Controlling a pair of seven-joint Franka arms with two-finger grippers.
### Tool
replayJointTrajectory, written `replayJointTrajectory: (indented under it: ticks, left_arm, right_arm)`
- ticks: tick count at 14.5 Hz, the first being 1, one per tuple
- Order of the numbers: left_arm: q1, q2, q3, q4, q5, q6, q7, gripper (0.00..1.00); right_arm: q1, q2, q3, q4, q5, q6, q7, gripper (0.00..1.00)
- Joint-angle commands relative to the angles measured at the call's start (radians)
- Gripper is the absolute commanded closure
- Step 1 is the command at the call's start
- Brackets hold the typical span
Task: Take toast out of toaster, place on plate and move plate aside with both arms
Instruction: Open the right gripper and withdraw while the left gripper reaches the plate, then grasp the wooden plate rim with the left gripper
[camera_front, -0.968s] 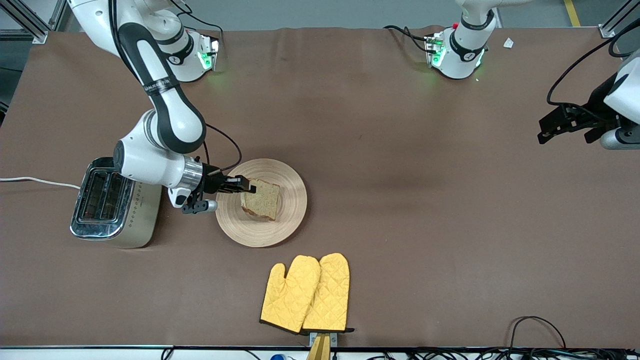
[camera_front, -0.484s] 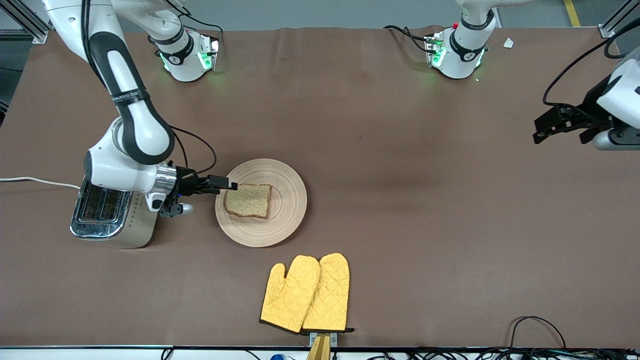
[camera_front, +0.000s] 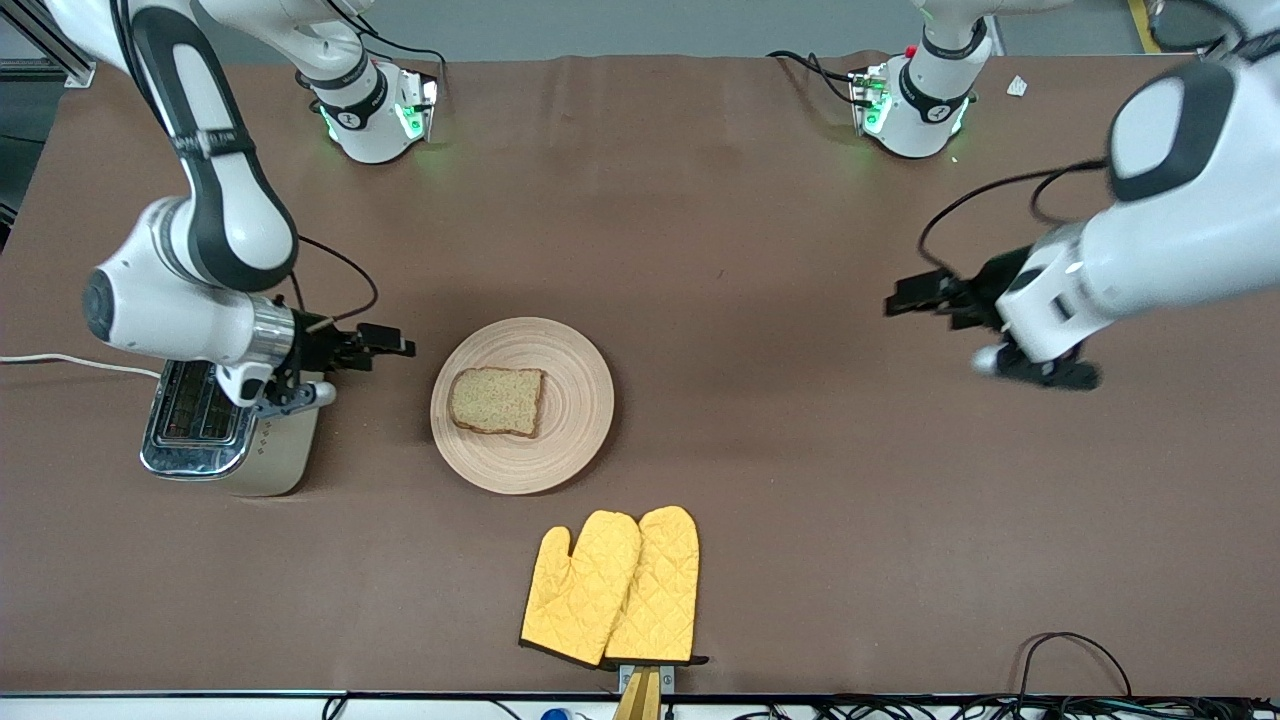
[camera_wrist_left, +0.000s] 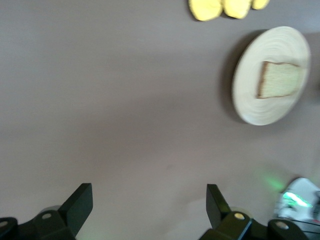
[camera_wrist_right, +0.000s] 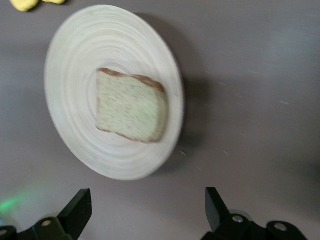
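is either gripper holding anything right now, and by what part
Nothing is held. The right gripper is open between the toaster and the plate; the toast lies on the plate. The left gripper is open over bare table.

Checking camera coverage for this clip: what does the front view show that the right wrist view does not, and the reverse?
Only the front view shows the toaster, both arm bases, the left pincer over bare table, open, and the whole pair of yellow oven mitts. Only the right wrist view shows the right pincer open from its own angle, beside the plate. Both show the toast lying flat on the plate.
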Motion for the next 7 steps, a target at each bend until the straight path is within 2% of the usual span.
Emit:
replayJointTrajectory:
  ticks: [1,4,7]
  left_arm:
    - [-0.08,0.164,0.0,0.03,-0.166,0.137,-0.005,0.0]
    - [-0.183,0.34,0.0,0.033,-0.317,0.369,0.004,0.0]
    - [-0.263,0.462,0.0,0.095,-0.426,0.465,0.019,0.0]
  right_arm:
    - [-0.043,-0.144,0.009,-0.029,-0.189,-0.063,0.103,0.0]
    - [-0.091,-0.207,0.004,0.004,-0.318,-0.121,0.104,0.0]
    - [-0.154,-0.209,0.004,0.096,-0.401,-0.178,0.103,0.0]
